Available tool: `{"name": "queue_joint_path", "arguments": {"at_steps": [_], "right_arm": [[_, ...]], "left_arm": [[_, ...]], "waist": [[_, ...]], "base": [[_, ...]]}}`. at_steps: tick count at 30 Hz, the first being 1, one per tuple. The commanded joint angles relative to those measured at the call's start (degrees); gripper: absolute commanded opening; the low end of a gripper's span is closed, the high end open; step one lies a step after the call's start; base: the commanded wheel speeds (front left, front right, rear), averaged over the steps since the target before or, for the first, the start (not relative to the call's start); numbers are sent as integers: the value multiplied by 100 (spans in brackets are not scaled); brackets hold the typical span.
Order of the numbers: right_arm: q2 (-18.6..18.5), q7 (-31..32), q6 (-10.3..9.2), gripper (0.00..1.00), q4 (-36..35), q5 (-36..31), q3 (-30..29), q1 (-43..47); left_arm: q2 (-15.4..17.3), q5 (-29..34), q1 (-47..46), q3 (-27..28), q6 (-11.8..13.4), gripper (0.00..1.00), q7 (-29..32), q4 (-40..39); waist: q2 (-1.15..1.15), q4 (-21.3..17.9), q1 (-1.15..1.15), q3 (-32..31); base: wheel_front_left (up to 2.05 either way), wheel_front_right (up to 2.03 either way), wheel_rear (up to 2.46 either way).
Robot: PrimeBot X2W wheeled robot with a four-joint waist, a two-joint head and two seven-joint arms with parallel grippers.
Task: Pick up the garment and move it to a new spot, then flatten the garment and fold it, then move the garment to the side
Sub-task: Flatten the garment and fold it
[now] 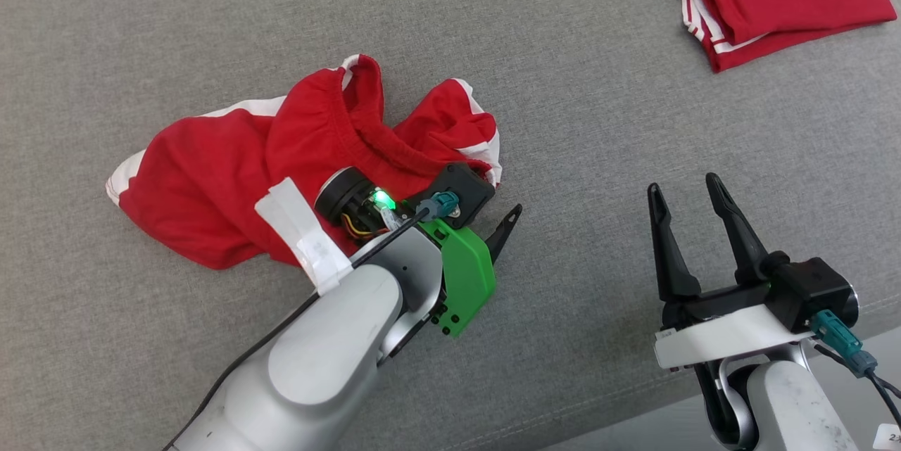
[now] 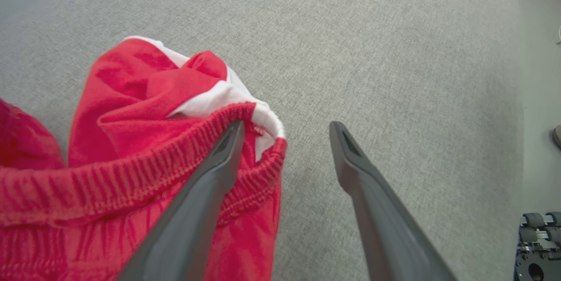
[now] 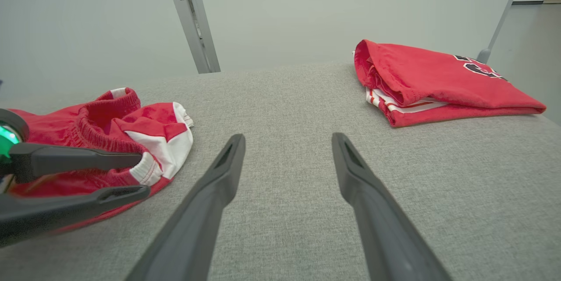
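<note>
Straddling the end of the elastic waistband (image 2: 131,167), the left gripper (image 2: 287,127) has its jaws spread and grips nothing. One finger lies against the ribbed band and the other is over bare fabric just beside the garment (image 1: 281,162). That placement looks like the set-up for a pinch on the thick band, which I judge a firmer hold than the loose cloth for lifting the piece to a new spot. The garment, red shorts with white side panels, lies crumpled, its waistband bunched up and open.

The right gripper (image 1: 684,183) hangs well apart from the garment on its right, jaws also released and empty, and seems to be waiting. A folded red shirt (image 1: 774,1) with white stripes sits far from the garment, beyond the right gripper, probably put aside there.

The surface (image 1: 598,120) under the garment is a grey woven cushion, soft-looking and rounded at its edge. Beyond the garment the right wrist view shows a pale plain wall (image 3: 285,9) and a slanted metal post (image 3: 193,18).
</note>
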Motion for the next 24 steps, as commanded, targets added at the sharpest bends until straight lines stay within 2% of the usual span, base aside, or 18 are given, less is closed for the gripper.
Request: {"name": "queue_joint_path", "arguments": {"at_steps": [1, 2, 3, 4, 5, 6, 10, 12, 17, 24], "right_arm": [[4, 1, -7, 100, -11, 32, -14, -76], [4, 0, -7, 100, -10, 46, -17, -85], [4, 0, -7, 100, -12, 66, -18, -98], [4, 0, -7, 100, -9, 81, -9, -115], [4, 1, -7, 100, -7, 102, 4, -126], [4, 0, -7, 100, -14, 124, 16, -133], [4, 1, -7, 100, -8, 194, 43, -132], [3, 0, -7, 100, 8, 215, 47, -121], [4, 1, -7, 100, 39, 279, 12, -98], [3, 1, -7, 100, 65, 273, 23, -32]], "left_arm": [[40, 52, -130, -13, 70, 100, 44, -1], [69, 107, -172, -13, 129, 97, 99, -3], [84, 137, -185, 0, 187, 87, 127, -3], [110, 200, -218, 9, 267, 50, 180, -4], [138, 244, -252, 8, 344, 39, 216, -16], [154, 251, -269, 21, 422, 0, 247, -35], [250, 269, -247, 17, 534, 0, 517, -76], [313, 220, -208, 25, 511, 0, 562, -118], [232, -18, -265, 189, 360, 0, 179, -467], [172, -388, -1234, 609, 102, 0, -88, -1023]], "waist": [[0, -15, 0, 27], [0, -18, 0, 40], [0, -22, 0, 49], [0, -32, 0, 63], [0, -37, 0, 70], [0, -44, 0, 75], [0, -61, 0, 48], [0, -70, 0, 17], [0, -56, 0, -130], [0, 47, 0, -451]], "base": [[0, 0, 0], [0, 0, 0], [0, 0, 0], [0, 0, 0], [0, 0, 0], [0, 0, 0], [0, 0, 0], [0, 0, 0], [0, 0, 0], [0, 0, 0]]}}
